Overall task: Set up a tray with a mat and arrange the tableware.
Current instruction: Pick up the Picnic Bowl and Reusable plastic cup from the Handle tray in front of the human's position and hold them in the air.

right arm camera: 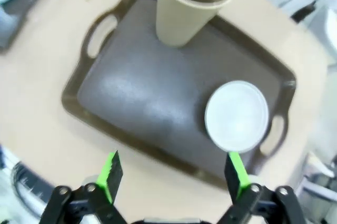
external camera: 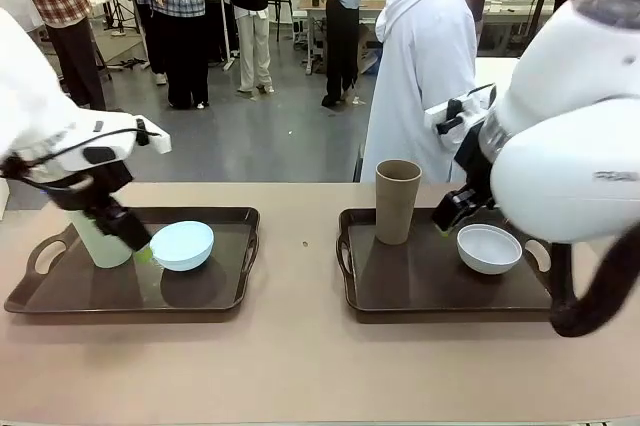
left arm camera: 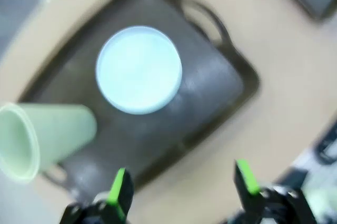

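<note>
Two dark brown trays lie on the table, and each floor looks lined with a dark mat. On the left tray stand a pale green cup and a light blue bowl. My left gripper hangs open just above them, between cup and bowl. From the left wrist, its own gripper is above the tray's edge, with the bowl and cup beyond. The right tray carries a brown cup and a white bowl. My right gripper is open above them and holds nothing.
A person in a white coat stands at the far side behind the right tray. Bare tan tabletop runs between the trays and along the near edge. The trays' handles stick out at their short ends.
</note>
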Available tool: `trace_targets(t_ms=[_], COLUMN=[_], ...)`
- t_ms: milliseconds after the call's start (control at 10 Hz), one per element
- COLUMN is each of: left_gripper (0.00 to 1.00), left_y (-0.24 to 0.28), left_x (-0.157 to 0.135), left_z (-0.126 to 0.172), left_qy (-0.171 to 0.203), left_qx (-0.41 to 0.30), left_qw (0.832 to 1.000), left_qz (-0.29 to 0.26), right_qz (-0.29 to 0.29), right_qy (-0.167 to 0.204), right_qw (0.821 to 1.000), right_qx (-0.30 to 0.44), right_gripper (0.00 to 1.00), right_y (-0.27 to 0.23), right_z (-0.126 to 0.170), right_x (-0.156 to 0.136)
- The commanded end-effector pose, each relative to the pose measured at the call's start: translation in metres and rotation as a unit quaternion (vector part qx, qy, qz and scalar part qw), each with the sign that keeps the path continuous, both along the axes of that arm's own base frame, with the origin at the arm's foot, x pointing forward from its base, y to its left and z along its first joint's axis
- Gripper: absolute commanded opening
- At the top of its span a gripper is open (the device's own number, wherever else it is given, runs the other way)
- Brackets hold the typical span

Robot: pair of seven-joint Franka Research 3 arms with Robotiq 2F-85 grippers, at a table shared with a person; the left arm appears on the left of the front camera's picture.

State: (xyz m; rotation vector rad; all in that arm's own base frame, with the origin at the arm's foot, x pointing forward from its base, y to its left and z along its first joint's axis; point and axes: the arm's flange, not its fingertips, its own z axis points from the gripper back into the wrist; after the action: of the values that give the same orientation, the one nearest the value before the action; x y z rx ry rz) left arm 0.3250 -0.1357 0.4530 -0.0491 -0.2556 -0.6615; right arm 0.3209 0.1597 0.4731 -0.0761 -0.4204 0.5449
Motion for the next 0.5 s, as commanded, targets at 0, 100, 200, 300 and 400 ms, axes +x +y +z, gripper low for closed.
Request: trace_targets(t_ms=[0, 100, 200, 300, 400], left_gripper=[1.00, 1.00, 1.00, 1.00, 1.00], left_y=[0.039, 0.046, 0.048, 0.020, 0.020], left_x=[-0.068, -0.072, -0.059, -0.031, -0.031], left_z=[-0.015, -0.017, -0.017, 0.015, 0.015], left_qy=[0.061, 0.062, 0.007, 0.059, 0.059], left_qx=[0.002, -0.003, 0.016, 0.009, 0.009], left_qw=[0.998, 0.998, 0.996, 0.998, 0.998], left_qz=[0.008, 0.029, 0.083, 0.008, 0.008], right_qz=[-0.033, -0.043, -0.089, -0.028, -0.028], right_qy=[0.027, 0.048, 0.040, 0.032, 0.032], right_qw=[0.999, 0.998, 0.995, 0.999, 0.999], right_qx=[0.000, -0.005, -0.035, -0.016, -0.016], right_gripper=[1.00, 1.00, 1.00, 1.00, 1.00], right_y=[-0.047, -0.054, -0.055, -0.010, -0.010], right_z=[-0.048, -0.060, -0.066, 0.025, 0.025], right_x=[-0.116, -0.126, -0.116, -0.040, -0.040])
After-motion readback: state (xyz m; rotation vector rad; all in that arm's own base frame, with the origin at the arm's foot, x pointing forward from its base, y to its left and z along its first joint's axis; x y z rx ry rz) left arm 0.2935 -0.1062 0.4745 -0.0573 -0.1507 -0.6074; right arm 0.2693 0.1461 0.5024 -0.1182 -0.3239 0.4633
